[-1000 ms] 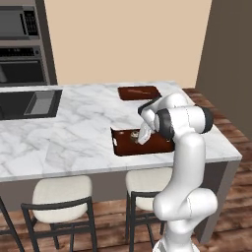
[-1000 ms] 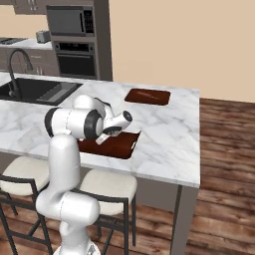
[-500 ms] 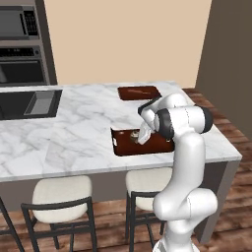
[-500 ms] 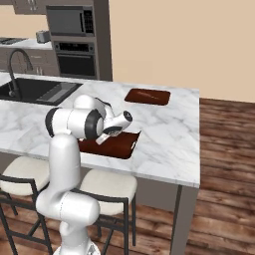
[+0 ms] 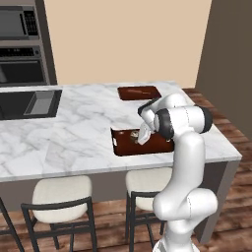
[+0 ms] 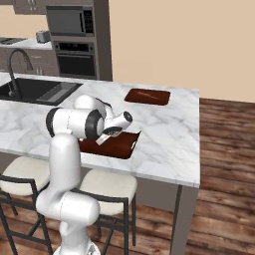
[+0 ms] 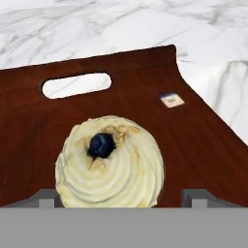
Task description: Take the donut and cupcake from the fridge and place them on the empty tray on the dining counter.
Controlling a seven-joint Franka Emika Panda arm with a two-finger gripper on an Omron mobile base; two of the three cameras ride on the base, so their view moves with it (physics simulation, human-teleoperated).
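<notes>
1. The cupcake (image 7: 109,162) stands low in the hand view, on the tray (image 7: 203,145) on the bench (image 5: 74,133).
2. The gripper (image 7: 121,197) is spread, straddling the cupcake without pinching.
3. Likely light, with soft frosting; grasp its lower sides.

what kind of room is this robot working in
A home kitchen, rendered in simulation. A marble island counter holds an inset sink with a faucet, a built-in microwave and oven stand behind it, and stools are tucked under the island.
</notes>
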